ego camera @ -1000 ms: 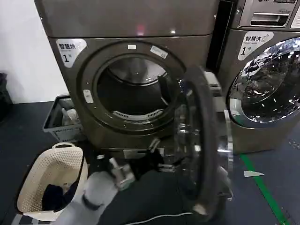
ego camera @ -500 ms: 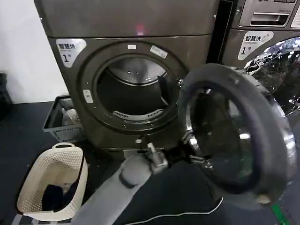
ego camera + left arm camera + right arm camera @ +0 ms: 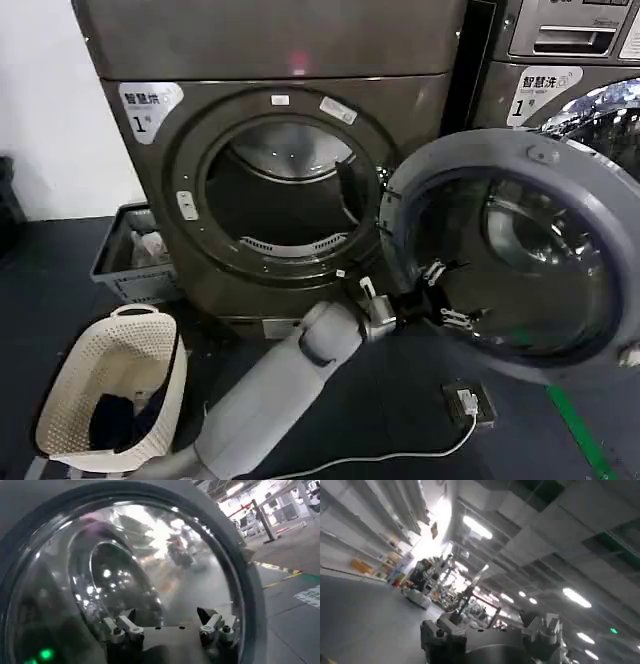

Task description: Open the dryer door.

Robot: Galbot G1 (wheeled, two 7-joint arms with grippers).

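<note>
- The dryer door (image 3: pixel 520 250) now hangs wide open at about 3 o'clock of the drum opening (image 3: pixel 285 195). Over the last second it has swung from nearly edge-on to showing you almost its whole inner face.
- Judged from that, your task is practically finished: the drum mouth is fully exposed and the door covers part of the neighbouring machine (image 3: pixel 575 60).
- Your left pincer (image 3: pixel 440 305) has followed the door out and sits against the lower inner glass, near 7 o'clock on the door ring. Its fingers (image 3: pixel 122 630) are spread apart and hold nothing.
- Your right pincer (image 3: pixel 490 640) points up at the ceiling lights, fingers apart, holding nothing.
- The door's right edge is cut off, so the hinge and far rim are hard to judge.
- Reflections in the glass make it unclear whether the fingertips actually touch it.
- The laundry basket (image 3: pixel 110 385) stands at 7 o'clock on the floor, well apart.
</note>
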